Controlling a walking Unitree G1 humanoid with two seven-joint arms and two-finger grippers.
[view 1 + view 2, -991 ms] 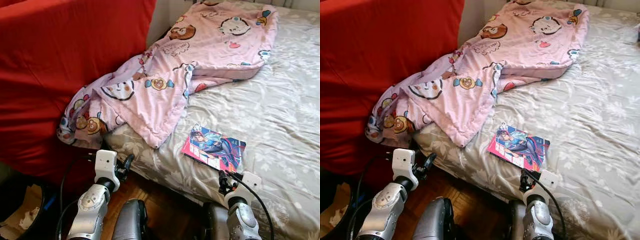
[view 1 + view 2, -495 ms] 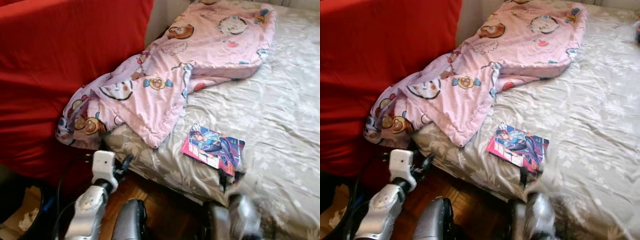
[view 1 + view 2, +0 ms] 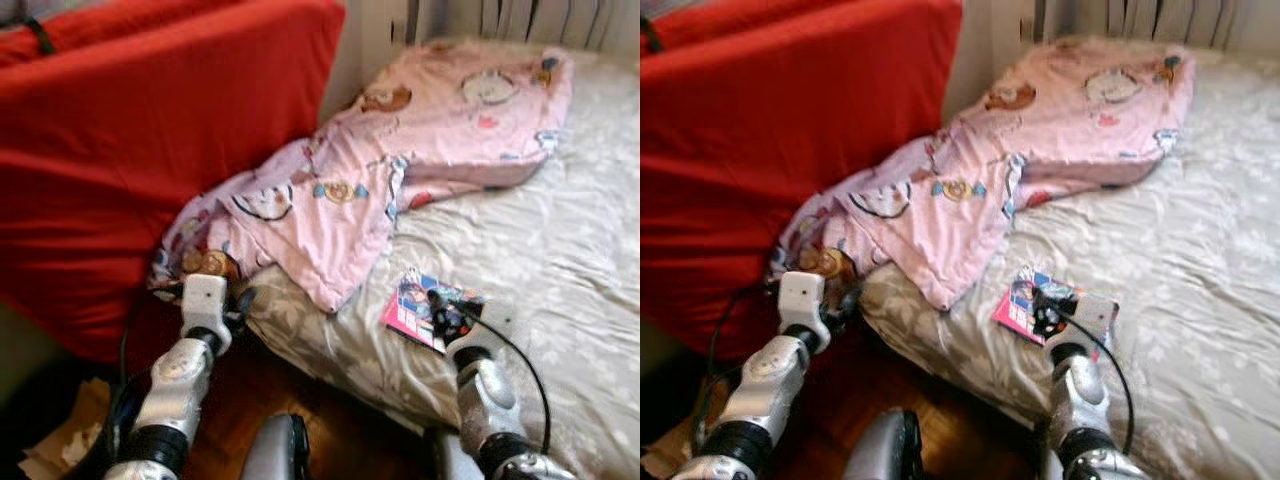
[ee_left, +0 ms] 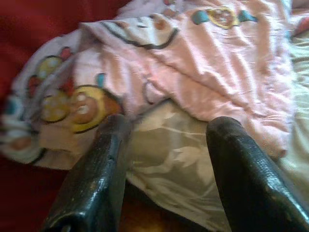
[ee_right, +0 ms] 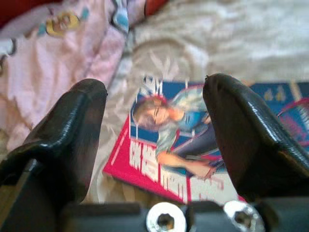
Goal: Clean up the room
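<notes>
A comic book (image 3: 412, 306) with a pink, blue and red cover lies flat on the grey flowered bedsheet (image 3: 560, 240) near the bed's front edge. My right gripper (image 3: 436, 312) hangs open just over the book's near side; in the right wrist view the cover (image 5: 166, 150) lies between its spread fingers (image 5: 72, 130). A pink cartoon-print blanket (image 3: 400, 150) is bunched across the bed, with one end hanging over the corner. My left gripper (image 3: 240, 300) is open at that hanging end, and the left wrist view shows the blanket (image 4: 203, 58) just beyond its fingers (image 4: 101, 169).
A big red cushion or mattress (image 3: 150, 140) leans upright to the left of the bed. Wooden floor (image 3: 300, 400) shows below the bed edge. Crumpled paper or cardboard (image 3: 70, 440) lies low on the left. A curtain hangs behind the bed.
The camera has tilted up and the scene has shifted. My right gripper has moved forward from the bed edge to over the book. My left gripper has risen toward the hanging blanket end.
</notes>
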